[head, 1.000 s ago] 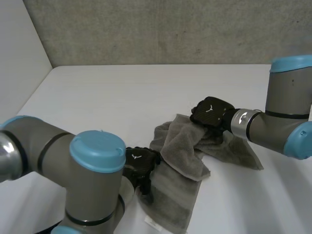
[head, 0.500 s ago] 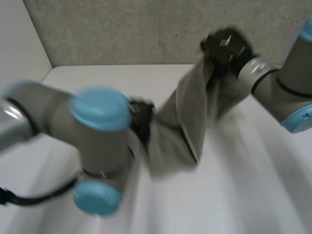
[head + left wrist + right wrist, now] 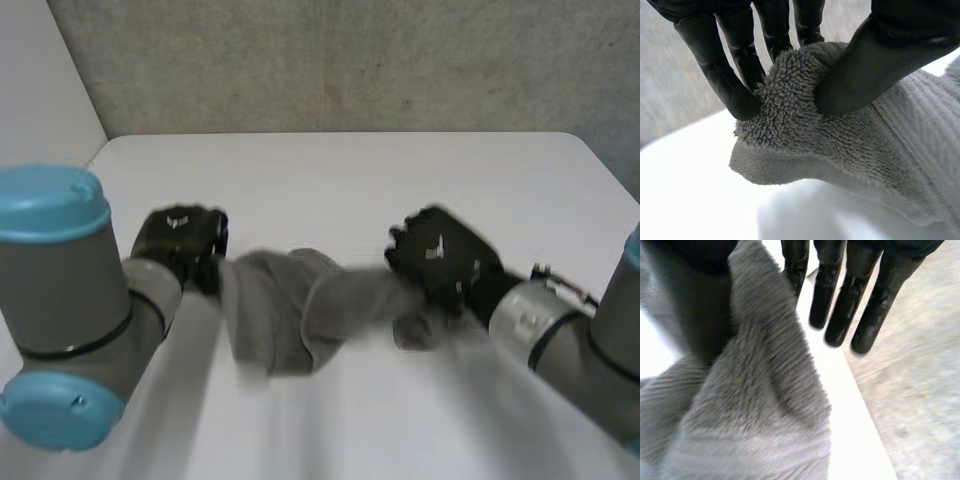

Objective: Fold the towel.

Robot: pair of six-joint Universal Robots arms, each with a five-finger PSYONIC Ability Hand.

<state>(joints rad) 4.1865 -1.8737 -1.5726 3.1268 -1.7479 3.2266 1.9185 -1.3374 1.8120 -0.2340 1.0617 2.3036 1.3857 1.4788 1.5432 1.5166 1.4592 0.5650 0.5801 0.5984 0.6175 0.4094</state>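
White table (image 3: pixel 340 170) backs onto a rough grey wall (image 3: pixel 350 60). Strung between the two hands, the grey terry towel (image 3: pixel 285 315) runs its long axis side to side across the table, bunched and sagging in the middle. The left hand (image 3: pixel 178 238) pinches one end, thumb (image 3: pixel 875 60) against fingers (image 3: pixel 737 85) on a thick fold. The right hand (image 3: pixel 440 262) clamps the other end between thumb and nearest finger, its other fingers straight. A small white mark on each hand's back is too blurred to read.
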